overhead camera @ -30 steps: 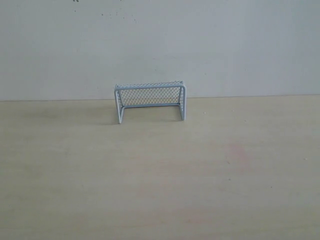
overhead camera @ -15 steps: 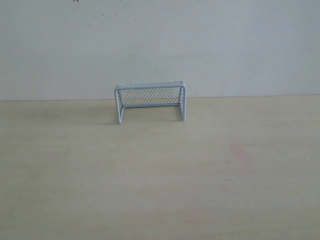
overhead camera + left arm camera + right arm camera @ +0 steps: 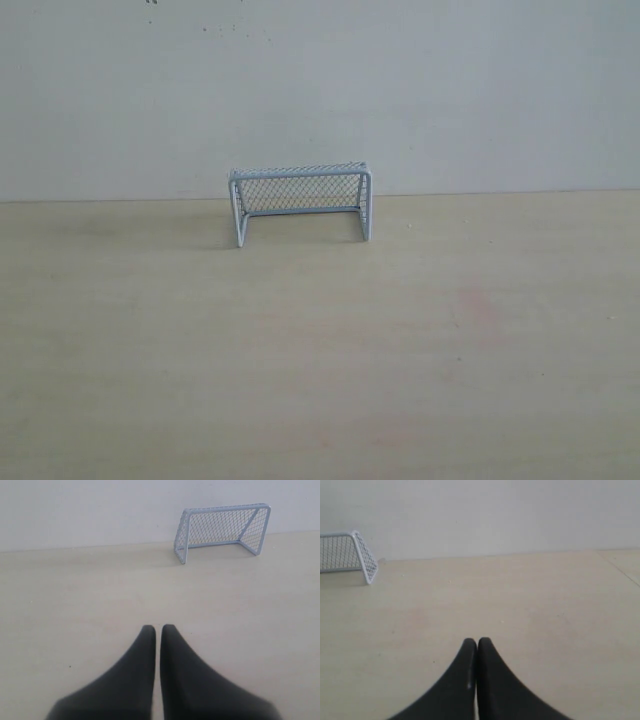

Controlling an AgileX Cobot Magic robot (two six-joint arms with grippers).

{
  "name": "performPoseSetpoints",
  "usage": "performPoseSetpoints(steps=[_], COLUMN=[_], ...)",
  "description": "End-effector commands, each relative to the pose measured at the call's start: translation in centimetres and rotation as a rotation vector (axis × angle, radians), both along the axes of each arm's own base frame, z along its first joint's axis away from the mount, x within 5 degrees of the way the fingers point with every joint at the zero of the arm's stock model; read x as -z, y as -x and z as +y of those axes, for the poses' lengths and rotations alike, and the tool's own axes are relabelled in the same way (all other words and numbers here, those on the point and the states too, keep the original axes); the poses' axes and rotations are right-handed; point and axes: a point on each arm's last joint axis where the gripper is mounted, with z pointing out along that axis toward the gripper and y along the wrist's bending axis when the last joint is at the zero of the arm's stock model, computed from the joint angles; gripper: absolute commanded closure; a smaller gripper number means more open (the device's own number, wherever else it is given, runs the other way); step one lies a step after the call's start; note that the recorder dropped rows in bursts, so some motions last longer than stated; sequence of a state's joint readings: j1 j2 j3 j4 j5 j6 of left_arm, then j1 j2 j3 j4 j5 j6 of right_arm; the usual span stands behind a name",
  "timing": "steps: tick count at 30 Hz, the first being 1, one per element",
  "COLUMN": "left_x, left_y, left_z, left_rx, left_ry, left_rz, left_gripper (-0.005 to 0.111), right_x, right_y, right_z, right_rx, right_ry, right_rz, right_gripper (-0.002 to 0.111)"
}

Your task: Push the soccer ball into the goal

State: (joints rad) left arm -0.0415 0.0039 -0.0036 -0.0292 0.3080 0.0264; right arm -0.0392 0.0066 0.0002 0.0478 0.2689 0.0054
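The goal [image 3: 300,204], a small white frame with mesh netting, stands upright at the far side of the pale wooden table [image 3: 320,380], close to the wall, its mouth facing the near side. The left wrist view also holds the goal [image 3: 222,530], and it shows partly in the right wrist view, the goal [image 3: 350,555] cut by the frame edge. The soccer ball is out of view in every frame. My left gripper [image 3: 158,628] is shut with nothing between its black fingers. My right gripper [image 3: 477,641] is shut and empty too. Neither gripper appears in the exterior view.
A plain white wall [image 3: 320,90] rises directly behind the goal. The tabletop's right edge [image 3: 620,567] shows in the right wrist view. A faint pinkish stain [image 3: 478,305] marks the wood right of centre.
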Motion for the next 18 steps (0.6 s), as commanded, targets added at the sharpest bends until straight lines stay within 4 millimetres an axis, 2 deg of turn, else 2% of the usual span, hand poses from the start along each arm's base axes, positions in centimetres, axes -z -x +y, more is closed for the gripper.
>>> performPoseSetpoints(steps=[1,18], left_x=[0.10,0.10], left_y=[0.02,0.02], left_z=[-0.01,-0.01], left_rx=[-0.002,-0.002], left_ry=[0.012,0.012], left_rz=[0.000,0.000], left_gripper=[0.102,0.102], right_x=[0.46,0.57], right_y=[0.15,0.18], right_z=[0.02,0.03], right_rx=[-0.004,-0.008], right_ry=[0.004,0.020], right_rz=[0.050,0.062], right_gripper=[0.108,0.108])
